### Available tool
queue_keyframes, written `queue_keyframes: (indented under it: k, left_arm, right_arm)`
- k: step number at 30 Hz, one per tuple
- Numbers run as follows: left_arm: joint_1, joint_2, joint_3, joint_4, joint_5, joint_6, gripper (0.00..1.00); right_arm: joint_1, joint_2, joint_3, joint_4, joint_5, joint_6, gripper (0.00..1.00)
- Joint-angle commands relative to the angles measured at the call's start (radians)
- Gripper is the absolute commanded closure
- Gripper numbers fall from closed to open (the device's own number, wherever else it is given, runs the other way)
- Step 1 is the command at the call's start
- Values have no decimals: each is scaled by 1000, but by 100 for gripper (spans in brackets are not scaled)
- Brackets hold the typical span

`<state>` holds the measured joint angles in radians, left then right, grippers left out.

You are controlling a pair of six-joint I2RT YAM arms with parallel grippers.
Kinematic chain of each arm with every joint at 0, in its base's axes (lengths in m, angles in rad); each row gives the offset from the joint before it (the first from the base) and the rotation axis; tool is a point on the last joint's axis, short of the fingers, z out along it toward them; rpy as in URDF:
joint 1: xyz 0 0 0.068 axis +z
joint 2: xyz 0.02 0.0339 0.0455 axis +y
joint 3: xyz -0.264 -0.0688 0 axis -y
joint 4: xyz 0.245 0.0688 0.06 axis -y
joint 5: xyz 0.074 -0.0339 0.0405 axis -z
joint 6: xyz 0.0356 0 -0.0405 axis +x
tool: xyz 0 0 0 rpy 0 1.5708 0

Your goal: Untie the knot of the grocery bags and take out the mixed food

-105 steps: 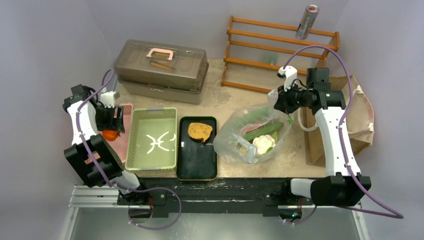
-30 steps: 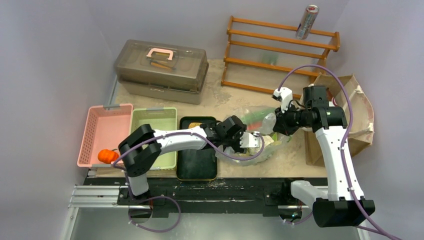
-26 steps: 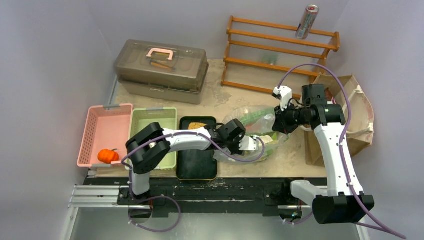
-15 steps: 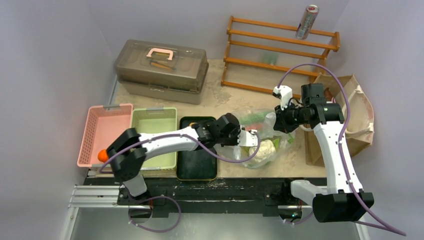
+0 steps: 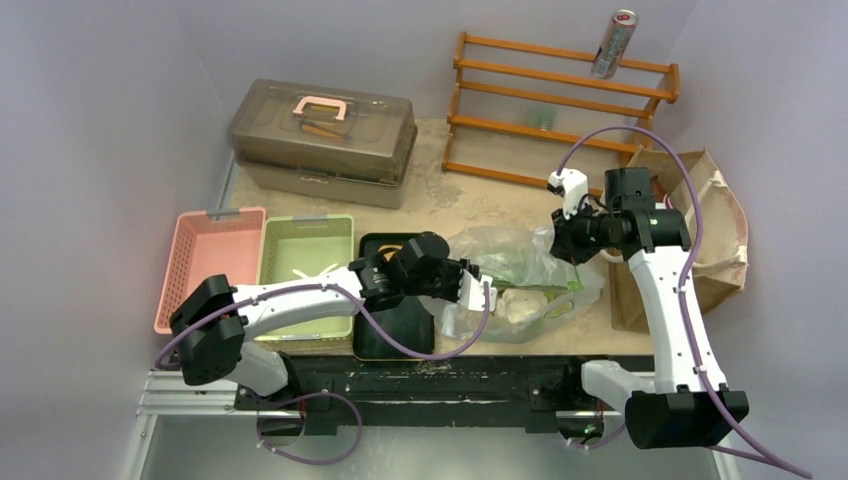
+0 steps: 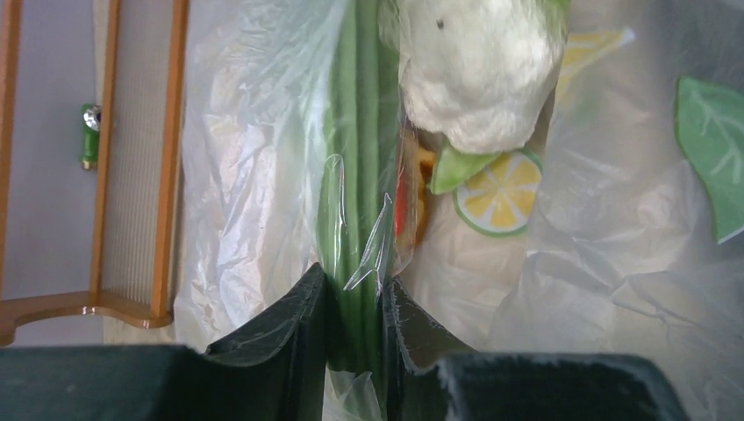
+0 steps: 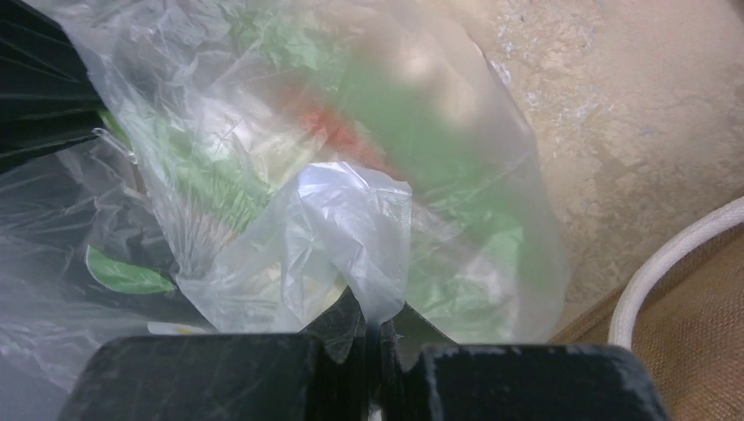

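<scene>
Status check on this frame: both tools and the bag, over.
Copy: left tool shut on the cucumber inside the plastic bag; right tool pinching the bag's film. In the way: cauliflower beside the cucumber's far end, film across the grip.

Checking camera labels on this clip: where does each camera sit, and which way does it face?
Top external: above and behind the bases, looking down on the table; both arms show.
Left wrist: faces along the left gripper, shut on the cucumber inside the plastic bag.
Right wrist: faces along the right gripper, pinching that bag.
Shared: all see the bag.
</scene>
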<state>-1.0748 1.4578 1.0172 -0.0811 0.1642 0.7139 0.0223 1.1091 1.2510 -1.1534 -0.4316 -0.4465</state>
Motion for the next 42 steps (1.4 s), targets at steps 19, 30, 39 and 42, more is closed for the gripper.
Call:
queue_keyframes:
  k: [19,30,39,42]
  left_arm:
    - [-2,75,10,-196,-66,-45,32]
    - [89,-2,-66,-233,-68,-119,37]
    - [-35,-78,-230,-117,-6,30,30]
    - [-28,-38,-167,-105,-73,-61,30]
  right_arm:
    - [2,-45,-146,-117,76,-242,100]
    - [1,-89,-138,-120,27,-280,100]
    - [2,-103,-128,-151,24,-332,87]
    - [2,-87,-64,-146,-29,-316,63]
